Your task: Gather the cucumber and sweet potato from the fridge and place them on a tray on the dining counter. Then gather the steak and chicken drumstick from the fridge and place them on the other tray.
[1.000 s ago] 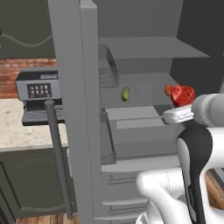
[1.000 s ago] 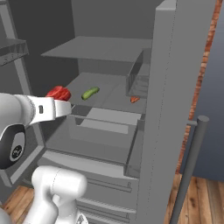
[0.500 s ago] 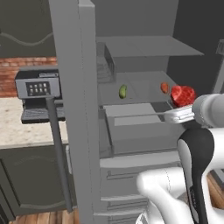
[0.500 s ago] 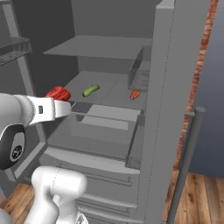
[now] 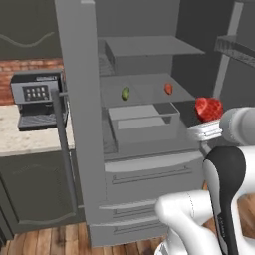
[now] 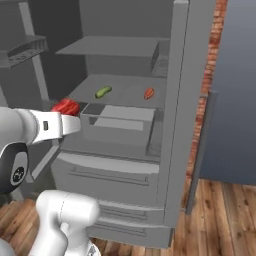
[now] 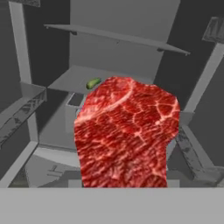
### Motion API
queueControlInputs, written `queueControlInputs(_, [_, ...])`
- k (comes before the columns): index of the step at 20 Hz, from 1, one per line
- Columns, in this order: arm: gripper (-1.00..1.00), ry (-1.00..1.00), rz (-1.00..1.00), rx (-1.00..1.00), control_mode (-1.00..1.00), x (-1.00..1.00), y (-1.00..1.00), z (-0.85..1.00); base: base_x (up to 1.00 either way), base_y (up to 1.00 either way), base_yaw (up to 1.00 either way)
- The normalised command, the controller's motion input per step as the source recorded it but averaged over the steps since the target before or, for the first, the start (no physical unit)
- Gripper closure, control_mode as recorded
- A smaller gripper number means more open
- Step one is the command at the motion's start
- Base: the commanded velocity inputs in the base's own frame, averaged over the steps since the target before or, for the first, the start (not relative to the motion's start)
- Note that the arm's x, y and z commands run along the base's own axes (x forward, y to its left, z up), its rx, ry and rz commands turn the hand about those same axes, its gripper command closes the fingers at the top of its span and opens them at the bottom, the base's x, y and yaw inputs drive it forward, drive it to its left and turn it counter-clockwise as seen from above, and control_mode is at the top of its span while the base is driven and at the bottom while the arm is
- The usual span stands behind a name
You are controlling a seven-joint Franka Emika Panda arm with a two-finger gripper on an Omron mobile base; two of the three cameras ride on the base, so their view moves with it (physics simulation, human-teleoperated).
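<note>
Gripper [image 5: 203, 121]: I see it clamped on the steak [image 7: 127, 135], outside the open fridge [image 6: 165, 150].
Steak: raised beside the drawer [image 5: 142, 124].
Cucumber [image 5: 125, 93], sweet potato [image 5: 168, 88]: on the fridge shelf.

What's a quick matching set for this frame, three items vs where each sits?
Items:
1. raw red marbled steak
2. small green cucumber
3. small orange sweet potato

Places:
A. fridge shelf, left side
B. at the gripper, outside the fridge
C. fridge shelf, right side

Pairs: 1-B, 2-A, 3-C
</note>
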Motion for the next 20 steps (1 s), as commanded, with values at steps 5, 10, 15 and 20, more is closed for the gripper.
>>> queueControlInputs(5, [1.0,0.0,0.0,0.0,1.0,0.0,0.0,0.0,-0.4,0.0,-0.25])
queueControlInputs(10, [1.0,0.0,0.0,0.0,1.0,0.0,0.0,0.0,-0.39,-0.01,-0.34])
queueControlInputs(15, [1.0,0.0,0.0,0.0,1.0,0.0,0.0,0.0,-0.43,-0.11,-0.4])
queueControlInputs(20, [1.0,0.0,0.0,0.0,1.0,0.0,0.0,0.0,-0.37,-0.13,-0.47])
